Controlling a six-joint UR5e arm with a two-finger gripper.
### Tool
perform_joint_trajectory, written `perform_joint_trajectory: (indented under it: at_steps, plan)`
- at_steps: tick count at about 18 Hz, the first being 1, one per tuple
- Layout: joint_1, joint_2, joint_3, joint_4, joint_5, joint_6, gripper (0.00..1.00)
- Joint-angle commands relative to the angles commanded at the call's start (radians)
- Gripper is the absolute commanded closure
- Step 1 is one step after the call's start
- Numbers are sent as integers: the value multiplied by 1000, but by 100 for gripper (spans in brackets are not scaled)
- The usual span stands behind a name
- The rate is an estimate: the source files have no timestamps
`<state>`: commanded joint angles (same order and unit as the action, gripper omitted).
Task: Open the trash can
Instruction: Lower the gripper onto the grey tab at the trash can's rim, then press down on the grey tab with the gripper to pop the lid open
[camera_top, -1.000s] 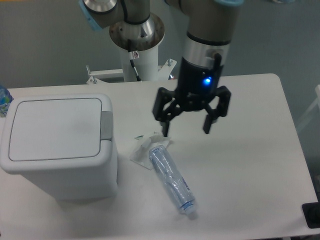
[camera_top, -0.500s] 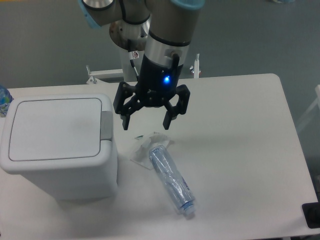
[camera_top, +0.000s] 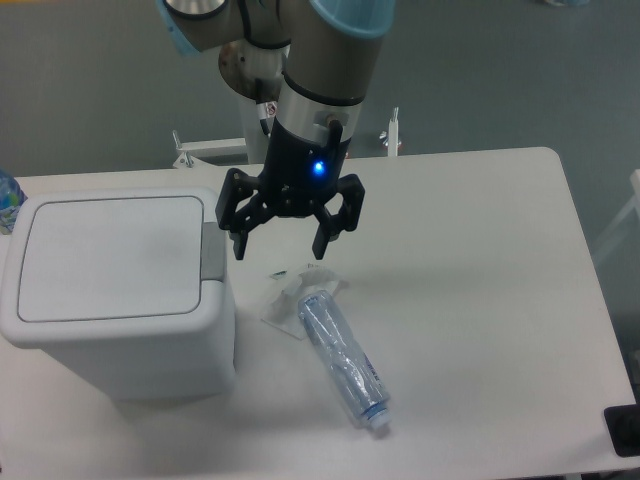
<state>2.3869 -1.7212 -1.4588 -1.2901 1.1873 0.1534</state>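
The trash can (camera_top: 115, 295) is a boxy white bin at the left of the table, its flat lid shut. A grey push-button tab (camera_top: 212, 250) sits on its right rim. My gripper (camera_top: 281, 247) hangs open just right of that tab, its left fingertip close beside it, apart from the bin as far as I can tell. Nothing is between the fingers. A blue light glows on the gripper body.
A crushed clear plastic bottle (camera_top: 343, 358) lies on the table below and right of the gripper, with a clear wrapper (camera_top: 285, 298) at its upper end. The arm's white base post (camera_top: 280, 110) stands behind. A dark object (camera_top: 625, 430) sits at the bottom right edge.
The gripper has moved left across the table, from above the bottle's upper end to beside the bin's grey tab. It stayed open. Bin and bottle have not moved.
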Motion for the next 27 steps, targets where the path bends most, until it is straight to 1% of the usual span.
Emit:
perform_joint_trajectory:
  at_steps: [10,27]
  plan:
    - [-14,2,-32,5,0,0,0]
    - [-17,-3,-37,3,0,3,0]
